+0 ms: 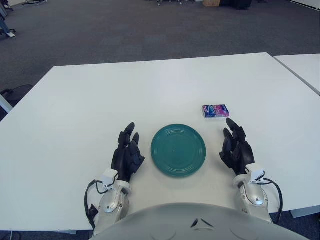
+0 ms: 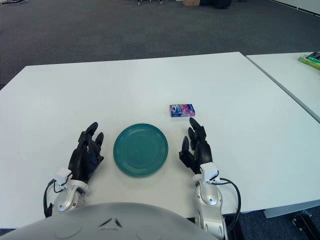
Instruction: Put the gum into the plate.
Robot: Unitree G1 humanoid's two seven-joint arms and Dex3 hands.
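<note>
A small blue and purple gum pack lies flat on the white table, right of centre. The round teal plate sits near the front edge with nothing on it. My right hand shows just right of the plate, fingers relaxed and open, its fingertips a short way in front of the gum without touching it. My left hand shows left of the plate, fingers loosely spread and holding nothing.
A second white table stands to the right across a narrow gap, with a green box on its far edge. Grey carpet lies beyond the table's far edge.
</note>
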